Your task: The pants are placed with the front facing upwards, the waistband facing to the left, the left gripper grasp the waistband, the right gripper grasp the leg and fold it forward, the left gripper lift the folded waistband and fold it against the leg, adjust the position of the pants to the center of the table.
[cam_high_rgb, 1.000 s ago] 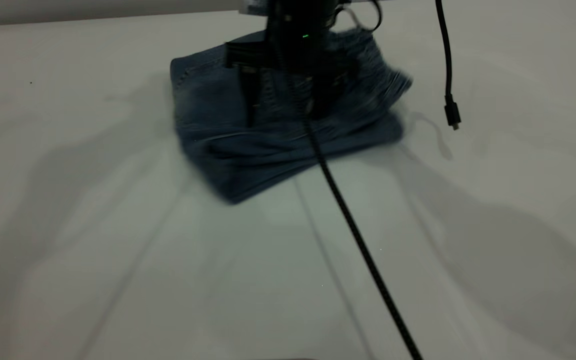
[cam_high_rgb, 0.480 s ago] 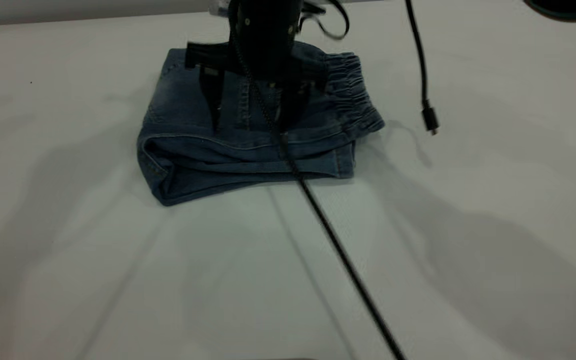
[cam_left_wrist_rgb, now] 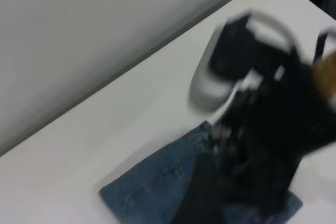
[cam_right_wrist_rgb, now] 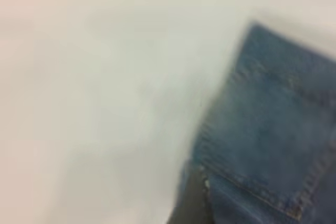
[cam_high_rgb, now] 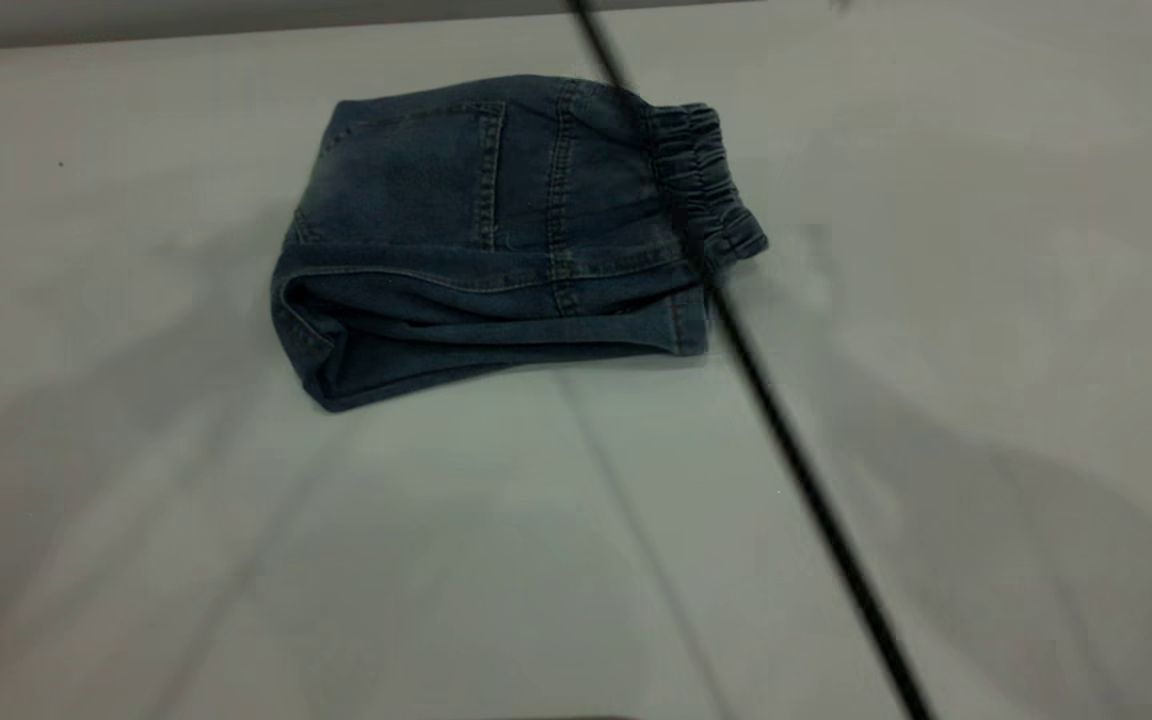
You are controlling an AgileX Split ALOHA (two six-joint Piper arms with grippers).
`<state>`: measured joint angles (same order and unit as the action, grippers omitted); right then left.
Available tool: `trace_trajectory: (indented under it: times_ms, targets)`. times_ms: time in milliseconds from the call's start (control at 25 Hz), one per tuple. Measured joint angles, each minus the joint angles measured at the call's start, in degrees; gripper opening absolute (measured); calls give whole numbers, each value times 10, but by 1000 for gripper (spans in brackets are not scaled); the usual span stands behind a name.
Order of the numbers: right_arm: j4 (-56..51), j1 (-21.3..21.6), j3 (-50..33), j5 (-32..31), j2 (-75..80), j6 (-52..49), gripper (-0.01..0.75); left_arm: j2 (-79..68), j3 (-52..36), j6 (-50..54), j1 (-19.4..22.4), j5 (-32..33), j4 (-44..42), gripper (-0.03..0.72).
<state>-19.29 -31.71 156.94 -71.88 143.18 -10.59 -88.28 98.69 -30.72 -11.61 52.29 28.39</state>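
pants [cam_high_rgb: 496, 240] seen folded into a chunky blue denim bundle on the table [cam_high_rgb: 936, 400], back pocket up, ruched waistband [cam_high_rgb: 701, 180] at the right edge, black cable [cam_high_rgb: 796, 450] slung across, gripper fingers couldn't be made out

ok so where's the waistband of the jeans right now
In the exterior view the waistband lies on the right edge of the folded pants, beside the black cable crossing the table.
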Motion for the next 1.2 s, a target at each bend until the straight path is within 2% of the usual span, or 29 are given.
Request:
trace_trajectory:
  times_ms: [160,360,560,680,920,1200]
  targets:
    - [-23,0,2,-3,-95,60,549,70,0,21,0,55,-46,566]
    - [-24,0,5,-8,-196,82,549,146,0,56,0,146,-78,566]
    - [-25,0,-35,-12,-298,94,549,212,1,83,0,149,-81,566]
    - [-25,0,-123,-12,-377,110,549,256,-5,106,0,149,-84,566]
    - [-13,0,-382,-13,-552,138,549,353,-62,131,0,149,-93,566]
    - [32,0,-657,-12,-721,139,549,459,-203,158,0,149,-119,566]
